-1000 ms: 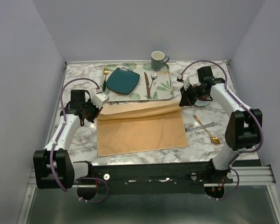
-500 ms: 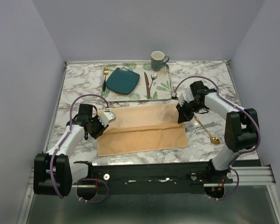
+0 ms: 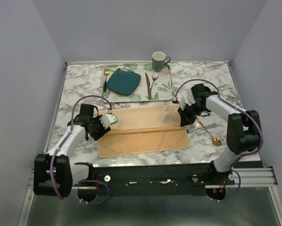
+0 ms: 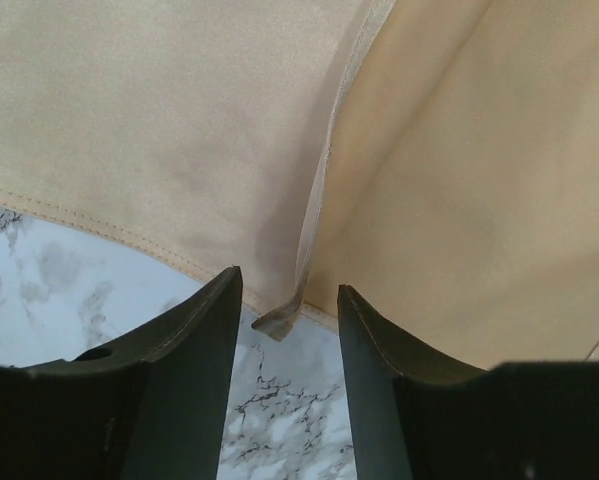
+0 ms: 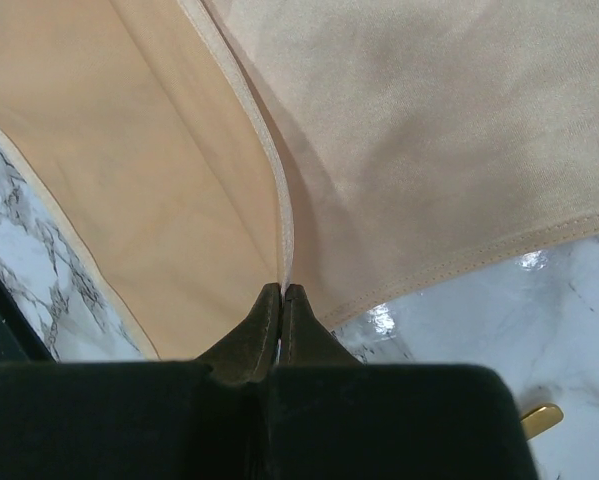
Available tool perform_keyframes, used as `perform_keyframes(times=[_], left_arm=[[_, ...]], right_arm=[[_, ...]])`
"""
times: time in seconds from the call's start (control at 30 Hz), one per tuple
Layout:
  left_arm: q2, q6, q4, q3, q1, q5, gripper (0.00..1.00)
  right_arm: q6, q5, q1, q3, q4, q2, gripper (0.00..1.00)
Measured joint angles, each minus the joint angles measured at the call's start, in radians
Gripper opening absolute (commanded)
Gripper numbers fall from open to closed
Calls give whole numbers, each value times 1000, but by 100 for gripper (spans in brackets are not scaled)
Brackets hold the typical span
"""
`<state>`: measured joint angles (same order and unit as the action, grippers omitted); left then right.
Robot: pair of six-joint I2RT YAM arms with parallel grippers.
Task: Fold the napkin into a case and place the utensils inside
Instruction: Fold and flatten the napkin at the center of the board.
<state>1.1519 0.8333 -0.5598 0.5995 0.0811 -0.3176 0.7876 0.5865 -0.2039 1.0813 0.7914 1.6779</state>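
The peach-tan napkin lies on the marble, its near part folded over toward the far side. My left gripper stands open at the napkin's left end. In the left wrist view the loose folded corner rests on the table between the fingers, touching neither. My right gripper is shut on the folded edge at the right end, and in the right wrist view its tips pinch the hem. The gold spoon and the silver knife lie crossed just right of the napkin.
A leaf-patterned tray at the back holds a teal plate, a dark-handled gold fork, a brown-handled knife and a small spoon. A green mug stands behind it. Grey walls close in the table.
Both arms drew the folded part's free edge back toward the near side, to the napkin's middle. The left gripper opened and let go of its corner. The right stayed shut on the edge.
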Motion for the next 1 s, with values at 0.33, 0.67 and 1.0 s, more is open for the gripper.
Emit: perform_keyframes(times=[0.33,0.67,1.0], left_arm=[[43,68,-58,55,0,-13,0],[40,96,-113,32,19,-24,0],[-32,99,-130,-14,26,-26,0]], right_arm=[[40,-22,0,-1,15,-1,1],[56,-28,-46,-101,27,-24,1],[60,-61,-58,-150,53,-115,1]])
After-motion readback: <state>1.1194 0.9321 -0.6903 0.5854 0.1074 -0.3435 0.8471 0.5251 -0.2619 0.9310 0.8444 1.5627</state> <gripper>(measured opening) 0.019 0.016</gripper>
